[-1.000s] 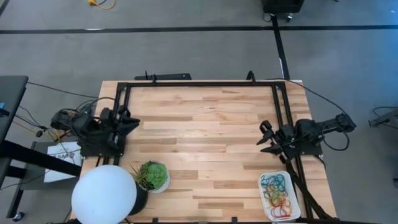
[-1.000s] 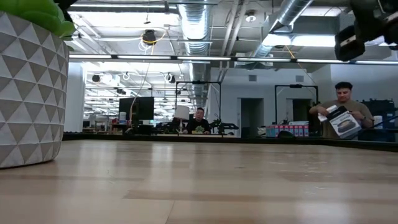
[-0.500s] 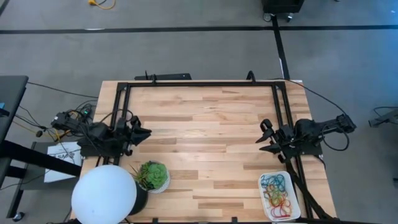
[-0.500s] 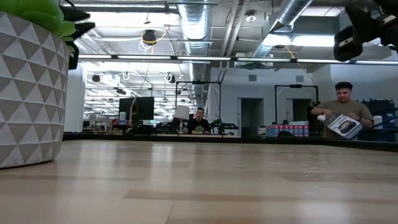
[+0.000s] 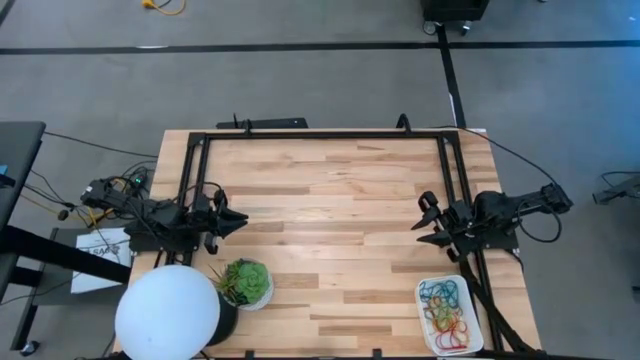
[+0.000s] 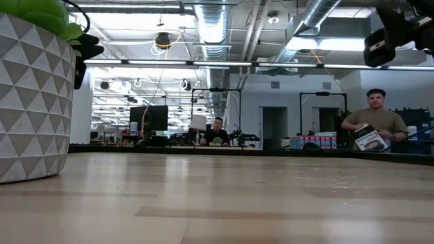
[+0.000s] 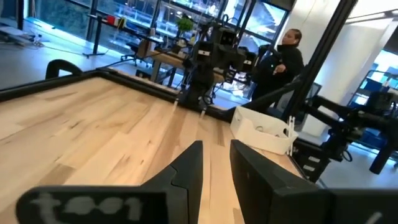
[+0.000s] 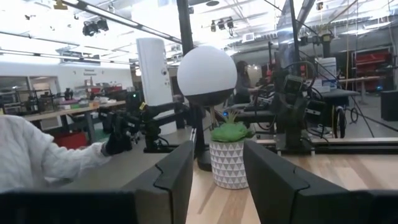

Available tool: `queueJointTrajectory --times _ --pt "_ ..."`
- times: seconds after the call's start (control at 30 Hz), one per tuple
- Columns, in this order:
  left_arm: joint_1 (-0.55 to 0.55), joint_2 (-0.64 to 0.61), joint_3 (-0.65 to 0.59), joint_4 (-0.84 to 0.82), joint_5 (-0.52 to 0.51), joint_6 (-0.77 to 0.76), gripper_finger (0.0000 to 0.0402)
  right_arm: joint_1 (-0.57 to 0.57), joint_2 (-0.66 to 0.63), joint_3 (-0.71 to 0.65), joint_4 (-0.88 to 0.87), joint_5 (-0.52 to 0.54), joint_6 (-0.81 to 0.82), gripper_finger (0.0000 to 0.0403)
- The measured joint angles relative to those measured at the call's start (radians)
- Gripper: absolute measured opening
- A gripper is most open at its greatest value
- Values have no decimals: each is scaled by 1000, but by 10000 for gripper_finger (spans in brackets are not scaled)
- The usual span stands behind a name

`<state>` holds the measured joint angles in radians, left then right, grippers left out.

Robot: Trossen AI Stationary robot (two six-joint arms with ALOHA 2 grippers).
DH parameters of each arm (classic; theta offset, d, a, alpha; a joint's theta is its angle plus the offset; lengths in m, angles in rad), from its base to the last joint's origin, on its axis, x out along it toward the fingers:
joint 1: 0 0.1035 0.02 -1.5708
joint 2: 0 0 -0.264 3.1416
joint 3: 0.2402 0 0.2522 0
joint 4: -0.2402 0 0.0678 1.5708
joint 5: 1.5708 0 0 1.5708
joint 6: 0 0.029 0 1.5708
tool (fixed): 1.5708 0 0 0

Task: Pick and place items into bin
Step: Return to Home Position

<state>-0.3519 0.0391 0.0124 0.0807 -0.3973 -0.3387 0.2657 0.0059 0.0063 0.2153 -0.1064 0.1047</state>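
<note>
Both sit tucked at opposite sides, released, empty: left hand [image 5: 236,218], right hand [image 5: 424,220].

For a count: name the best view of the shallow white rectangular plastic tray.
High view: straight down into the tray, coloured rubber bands visible. Left wrist view shows only its side; the other two miss it.

Bands [image 5: 446,306] (multicoloured) in white bin [image 5: 420,295]
</note>
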Motion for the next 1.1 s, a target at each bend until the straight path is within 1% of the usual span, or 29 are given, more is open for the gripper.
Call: queueJointTrajectory --times 1.1 --pt "0 0 0 -7 -2 20 71 0 0 -1 -2 0 0 134"
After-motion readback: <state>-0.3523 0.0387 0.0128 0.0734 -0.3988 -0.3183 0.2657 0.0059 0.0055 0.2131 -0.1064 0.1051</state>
